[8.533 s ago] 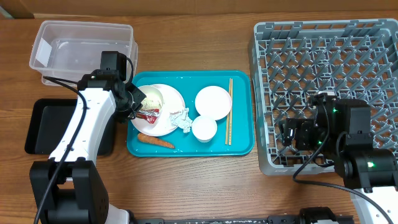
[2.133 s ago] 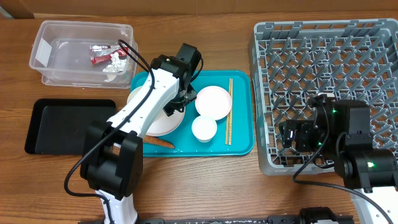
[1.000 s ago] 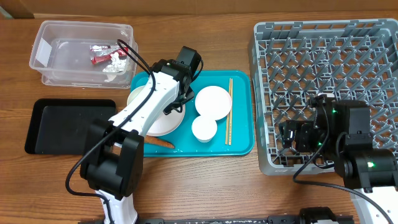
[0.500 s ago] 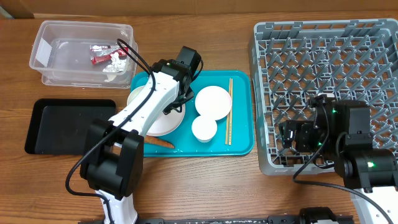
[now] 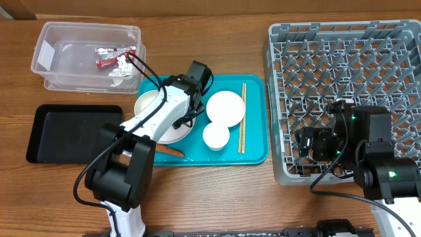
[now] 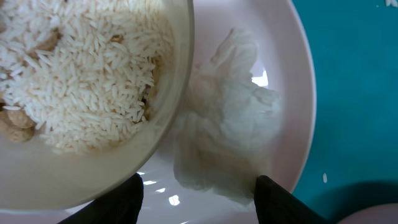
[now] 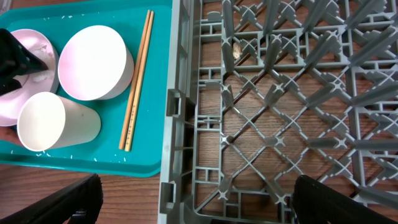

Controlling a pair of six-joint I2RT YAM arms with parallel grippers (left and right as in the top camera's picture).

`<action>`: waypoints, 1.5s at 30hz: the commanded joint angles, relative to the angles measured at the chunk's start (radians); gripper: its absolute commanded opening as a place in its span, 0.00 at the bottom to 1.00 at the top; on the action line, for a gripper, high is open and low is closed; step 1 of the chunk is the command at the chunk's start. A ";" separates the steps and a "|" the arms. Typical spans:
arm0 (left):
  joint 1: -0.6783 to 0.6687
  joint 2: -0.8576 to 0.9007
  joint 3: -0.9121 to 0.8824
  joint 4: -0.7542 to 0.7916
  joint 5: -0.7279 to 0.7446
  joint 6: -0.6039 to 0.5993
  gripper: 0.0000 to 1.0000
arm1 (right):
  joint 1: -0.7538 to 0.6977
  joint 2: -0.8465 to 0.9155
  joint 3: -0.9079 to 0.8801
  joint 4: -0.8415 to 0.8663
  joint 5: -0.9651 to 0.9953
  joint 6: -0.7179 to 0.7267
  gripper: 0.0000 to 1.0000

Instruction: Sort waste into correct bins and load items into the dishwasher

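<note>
Ahead of left hand (image 6: 198,204), crumpled tissue (image 6: 227,130)

— What sort of place was it?
— A robot lab, it seemed. A white arm (image 5: 152,124) and a black arm (image 5: 368,141) stood at a wooden bench (image 5: 217,197) with a grey dish rack (image 5: 342,59).

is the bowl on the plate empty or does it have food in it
Not empty. The left wrist view shows the bowl filled with white rice and a few brownish bits.
</note>
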 commanded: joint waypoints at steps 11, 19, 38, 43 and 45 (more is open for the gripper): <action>0.011 -0.005 -0.056 0.056 -0.023 0.020 0.39 | 0.002 -0.006 0.028 0.002 -0.002 0.005 1.00; 0.011 -0.005 -0.056 0.063 -0.023 0.035 0.09 | 0.002 -0.006 0.028 0.000 -0.002 0.005 1.00; 0.011 -0.082 0.111 -0.052 -0.023 0.288 0.04 | 0.002 -0.006 0.028 -0.004 -0.001 0.005 1.00; 0.013 -0.119 0.238 -0.110 -0.030 0.408 0.04 | 0.002 -0.006 0.028 -0.004 -0.001 0.005 1.00; 0.023 -0.133 0.276 -0.123 -0.054 0.418 0.04 | 0.002 -0.006 0.028 -0.004 -0.001 0.005 1.00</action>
